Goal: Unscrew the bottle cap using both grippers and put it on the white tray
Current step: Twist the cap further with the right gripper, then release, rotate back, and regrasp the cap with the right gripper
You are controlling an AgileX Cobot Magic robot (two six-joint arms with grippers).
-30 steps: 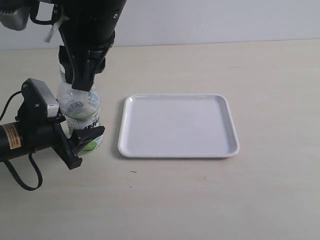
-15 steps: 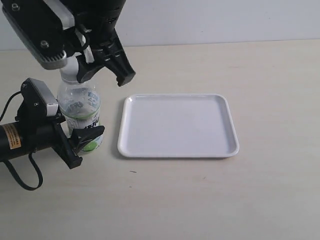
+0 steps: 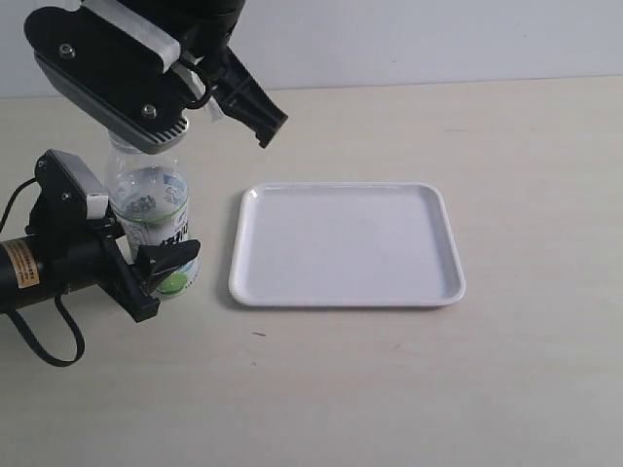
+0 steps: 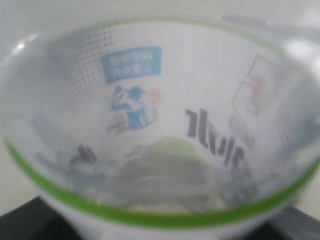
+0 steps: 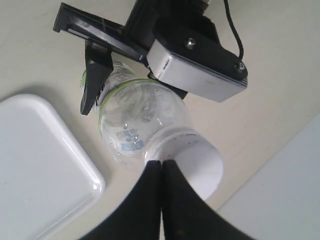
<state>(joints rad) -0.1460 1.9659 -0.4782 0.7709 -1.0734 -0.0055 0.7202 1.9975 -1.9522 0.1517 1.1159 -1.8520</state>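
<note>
The bottle cap (image 5: 192,160) sits on the bottle (image 3: 151,209), which stands beside the white tray (image 3: 350,243) with my left claw (image 3: 161,265) clamped around its lower body. My right claw (image 5: 161,167) is pinched shut on nothing, just beside the cap. Twisting from here would likely turn only air, or shove the neck sideways.

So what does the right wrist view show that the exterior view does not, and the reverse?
Only the right wrist view: the bottle cap sitting on the bottle, and the right gripper with jaws shut on nothing, its tips by the cap's edge. In the exterior view that gripper's body hides the cap.
Only the exterior view: the whole white tray with all four corners, and the green fruit picture low on the bottle.
Both: the bottle, the left gripper clamped low on it, and the tray beside it.
</note>
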